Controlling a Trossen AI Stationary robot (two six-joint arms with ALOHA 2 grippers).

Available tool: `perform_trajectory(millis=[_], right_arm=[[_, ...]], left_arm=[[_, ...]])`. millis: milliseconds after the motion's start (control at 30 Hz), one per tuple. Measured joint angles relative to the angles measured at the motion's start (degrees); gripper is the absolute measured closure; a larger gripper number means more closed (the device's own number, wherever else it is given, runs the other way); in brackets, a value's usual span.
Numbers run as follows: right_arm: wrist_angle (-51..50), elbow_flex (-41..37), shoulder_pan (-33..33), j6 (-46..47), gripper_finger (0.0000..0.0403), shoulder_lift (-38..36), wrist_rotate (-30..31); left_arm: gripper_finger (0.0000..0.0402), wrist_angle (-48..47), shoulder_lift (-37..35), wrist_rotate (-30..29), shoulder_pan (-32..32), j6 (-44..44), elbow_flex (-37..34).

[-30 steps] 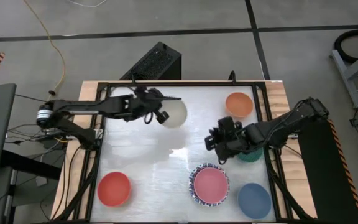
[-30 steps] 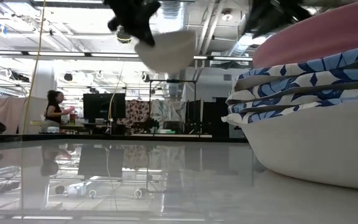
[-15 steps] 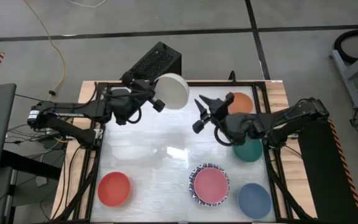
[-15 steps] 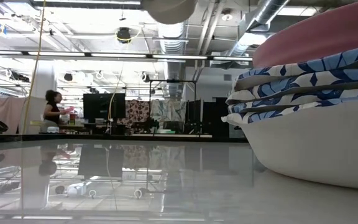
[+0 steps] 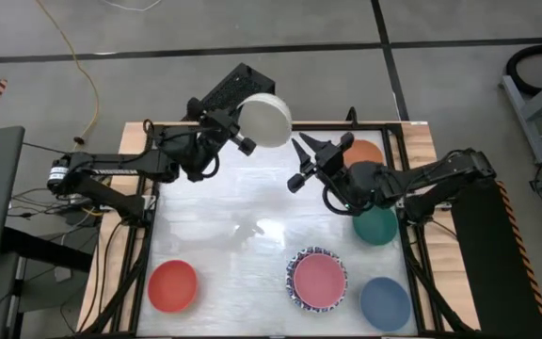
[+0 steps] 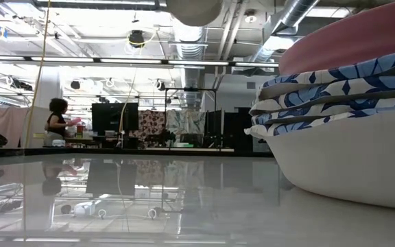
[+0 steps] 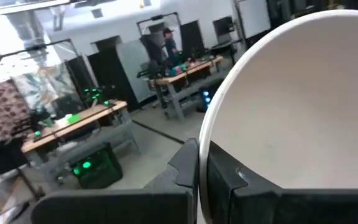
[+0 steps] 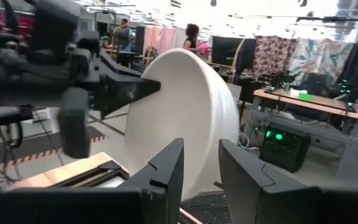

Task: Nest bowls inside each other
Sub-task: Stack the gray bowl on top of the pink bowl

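My left gripper (image 5: 240,130) is shut on a cream bowl (image 5: 263,121), held high over the table's far edge and tipped on its side. The bowl's underside shows at the top of the low view (image 6: 194,10). My right gripper (image 5: 299,165) hangs open and empty at the same height, pointing level at the bowl's outer wall (image 8: 185,118) without touching it. A pink bowl sits on top of a stack of blue-patterned bowls (image 5: 317,280) near the front edge (image 6: 341,130). The red (image 5: 173,286), blue (image 5: 385,303), teal (image 5: 376,226) and orange (image 5: 367,151) bowls rest on their bases. My left gripper pinches the cream bowl's rim (image 7: 202,146), one finger inside the bowl and one outside. The fingers come at it about level from the table's left side. The bowl is lifted clear of the table and stands on edge, its hollow turned toward my left wrist.
A black frame (image 5: 153,188) runs round the white table top. A black box (image 5: 233,89) stands on the floor beyond the far edge. My right arm (image 5: 422,184) crosses above the orange and teal bowls. Bare table lies in the middle (image 5: 243,226).
My left gripper has risen toward the far edge and tipped from pointing down to about level, turning the cream bowl onto its edge. My right gripper has risen from beside the teal bowl, gone toward the far left and tipped up to level; the teal bowl stays on the table.
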Motion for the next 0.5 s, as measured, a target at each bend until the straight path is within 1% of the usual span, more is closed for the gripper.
perform_trajectory(millis=[167,333,500], right_arm=[[2.2,-0.02,-1.78,-0.42,0.028,3.26,0.05],[2.5,-0.02,-2.44,-0.45,0.028,4.63,6.53],[2.51,-0.02,-2.46,-0.44,0.028,4.61,6.69]], left_arm=[[0.0401,0.48,1.39,1.6,0.52,-0.01,0.0],[0.0401,0.39,1.34,0.95,0.05,1.08,0.0],[0.0401,0.5,1.34,0.04,-0.36,3.07,0.0]])
